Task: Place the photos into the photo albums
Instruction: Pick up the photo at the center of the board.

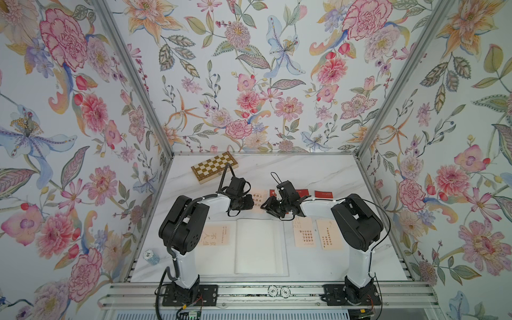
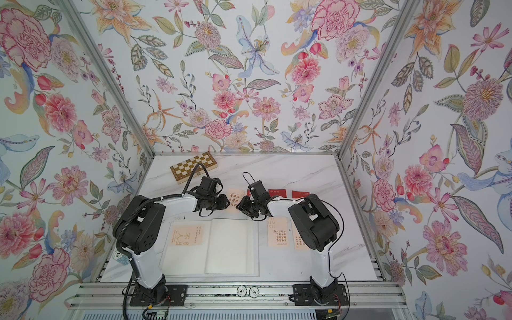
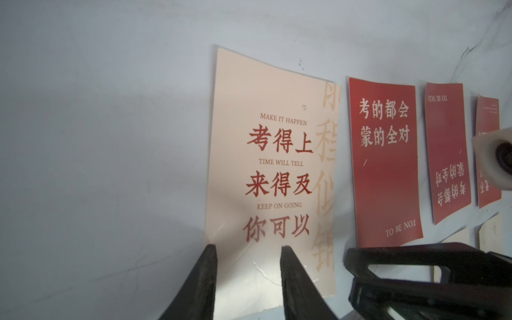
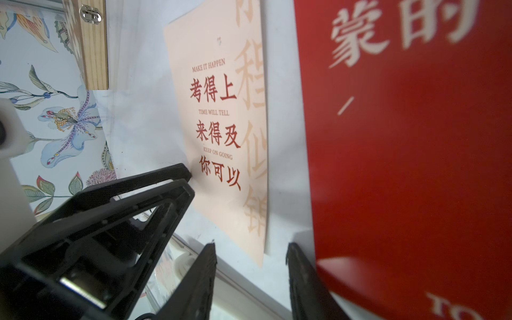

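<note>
Photos point(image 3: 273, 166): 4 cream, 3 red; 1 album point(image 1: 260, 243); L end effector point(image 3: 248, 247), R end effector point(image 4: 250, 245) part-open, empty.

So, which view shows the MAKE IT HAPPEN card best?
Left wrist: the cream card is nearly whole and readable. Right wrist shows it slanted, top cut off. Both top views show it tiny, partly hidden.

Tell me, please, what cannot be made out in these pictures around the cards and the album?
- Red card: blurred and cut by the frame edge in the right wrist view; mostly under the right gripper in both top views.
- Outer cream card: print too small in both top views; right arm overlaps it.
- Album: left arm hides its left edge.
- Left gripper: whether it touches the slogan card is unclear.
</note>
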`<state>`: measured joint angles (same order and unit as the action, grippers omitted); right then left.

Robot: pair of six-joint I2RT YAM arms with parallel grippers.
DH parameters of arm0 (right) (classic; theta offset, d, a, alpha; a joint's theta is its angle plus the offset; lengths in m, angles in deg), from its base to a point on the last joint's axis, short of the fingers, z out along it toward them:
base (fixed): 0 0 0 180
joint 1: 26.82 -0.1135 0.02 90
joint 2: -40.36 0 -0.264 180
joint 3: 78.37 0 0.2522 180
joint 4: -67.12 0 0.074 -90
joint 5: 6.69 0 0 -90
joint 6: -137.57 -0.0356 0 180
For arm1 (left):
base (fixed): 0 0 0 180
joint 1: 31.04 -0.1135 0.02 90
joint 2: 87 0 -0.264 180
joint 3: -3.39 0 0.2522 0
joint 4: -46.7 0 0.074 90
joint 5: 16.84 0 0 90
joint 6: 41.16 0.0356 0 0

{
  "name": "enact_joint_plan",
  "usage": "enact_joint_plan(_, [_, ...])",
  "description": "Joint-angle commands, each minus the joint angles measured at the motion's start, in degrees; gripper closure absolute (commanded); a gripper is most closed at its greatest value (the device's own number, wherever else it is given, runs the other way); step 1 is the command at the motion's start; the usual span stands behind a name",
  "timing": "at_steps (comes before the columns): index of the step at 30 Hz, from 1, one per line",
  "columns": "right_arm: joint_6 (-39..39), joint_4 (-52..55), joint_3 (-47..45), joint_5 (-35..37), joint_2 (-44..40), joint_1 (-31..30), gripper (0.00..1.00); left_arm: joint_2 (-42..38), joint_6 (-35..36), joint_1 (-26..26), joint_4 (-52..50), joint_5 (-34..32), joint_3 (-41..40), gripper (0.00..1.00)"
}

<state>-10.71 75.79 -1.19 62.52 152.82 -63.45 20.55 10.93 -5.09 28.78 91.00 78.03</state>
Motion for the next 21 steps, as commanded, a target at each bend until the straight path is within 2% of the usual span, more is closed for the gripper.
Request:
enact_joint_plan(1, [0.3, 1.9, 1.8, -0.3, 1.1, -0.1, 0.56, -1.6, 0.6, 0.3, -3.9, 0.8, -0.1, 0.63])
enact_joint_plan(21, [-2.1, -2.5, 2.0, -4.0, 4.5, -0.1, 0.58, -0.3, -0.3, 0.3, -3.0, 1.5, -1.4, 0.63])
